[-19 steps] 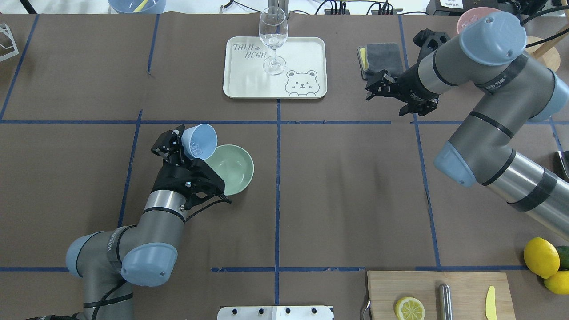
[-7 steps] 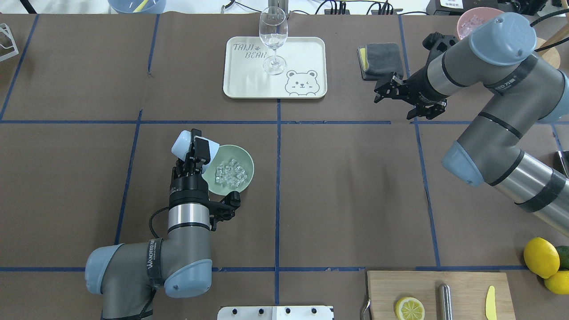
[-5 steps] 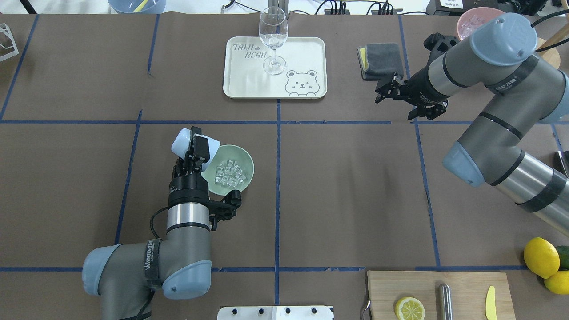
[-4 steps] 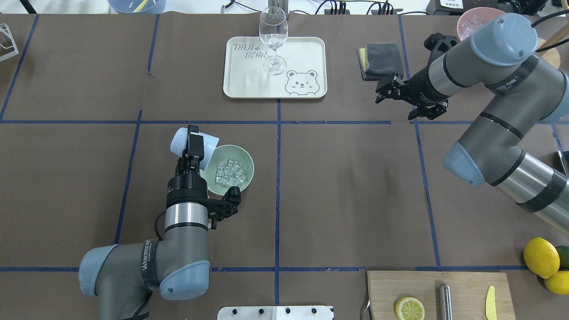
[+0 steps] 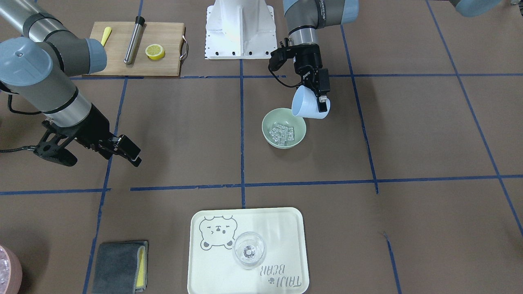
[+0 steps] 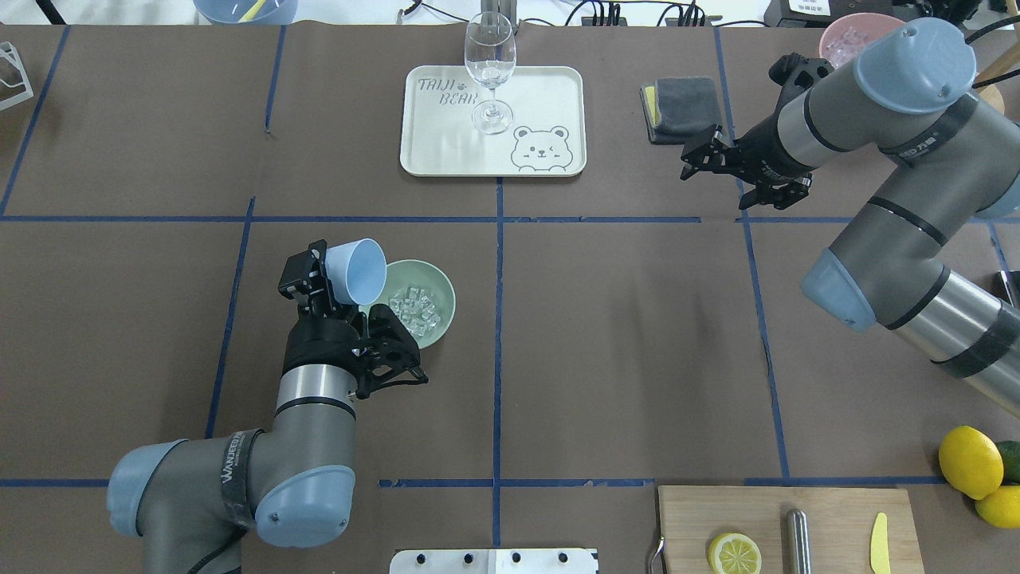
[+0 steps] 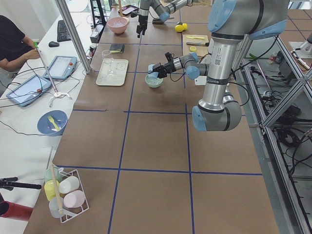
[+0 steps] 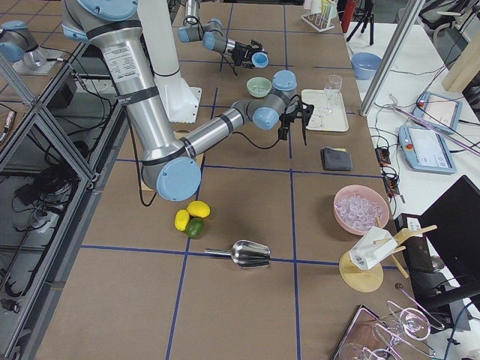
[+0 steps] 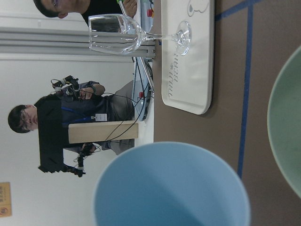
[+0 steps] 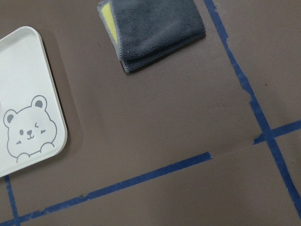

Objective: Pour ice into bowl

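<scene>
The pale green bowl sits left of the table's middle and holds a heap of clear ice cubes. Both also show in the front view: the bowl and the ice. My left gripper is shut on a light blue cup. It holds the cup tilted on its side above the bowl's left rim, and the cup's inside looks empty. In the left wrist view the cup's mouth fills the bottom and the bowl's rim is at the right. My right gripper is open and empty at the far right.
A white bear tray with a wine glass stands at the back centre. A grey cloth and a pink tub are at the back right. A cutting board with a lemon half and whole lemons are front right.
The ice went from the cup into the bowl. My left wrist has since turned the cup back from mouth-down so its opening shows. My right gripper drifted slightly right.
</scene>
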Robot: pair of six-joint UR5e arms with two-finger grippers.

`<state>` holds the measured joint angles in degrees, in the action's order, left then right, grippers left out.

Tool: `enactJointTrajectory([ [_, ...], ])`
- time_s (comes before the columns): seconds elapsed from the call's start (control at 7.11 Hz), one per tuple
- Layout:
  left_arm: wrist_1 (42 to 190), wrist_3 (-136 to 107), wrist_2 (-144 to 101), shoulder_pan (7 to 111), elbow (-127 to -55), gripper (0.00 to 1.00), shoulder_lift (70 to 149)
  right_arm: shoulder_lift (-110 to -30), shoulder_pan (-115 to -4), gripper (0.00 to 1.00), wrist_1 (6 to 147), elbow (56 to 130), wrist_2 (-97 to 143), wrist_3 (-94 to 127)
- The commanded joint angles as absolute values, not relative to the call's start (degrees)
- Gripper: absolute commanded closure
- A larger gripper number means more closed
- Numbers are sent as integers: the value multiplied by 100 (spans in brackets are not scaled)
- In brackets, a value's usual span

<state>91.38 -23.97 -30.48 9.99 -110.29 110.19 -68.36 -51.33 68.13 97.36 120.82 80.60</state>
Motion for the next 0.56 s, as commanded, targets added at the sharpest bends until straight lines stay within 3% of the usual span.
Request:
enactJointTrajectory([
  [0.0, 9141, -4589, -3340, 1002, -11127, 100, 10899, -6838, -5168, 0, 6820, 9808, 12085, 8060],
  [0.42, 9263, -7201, -3279, 1011, -11258, 100, 10241, -6838, -5203, 0, 6838, 9975, 12076, 8060],
])
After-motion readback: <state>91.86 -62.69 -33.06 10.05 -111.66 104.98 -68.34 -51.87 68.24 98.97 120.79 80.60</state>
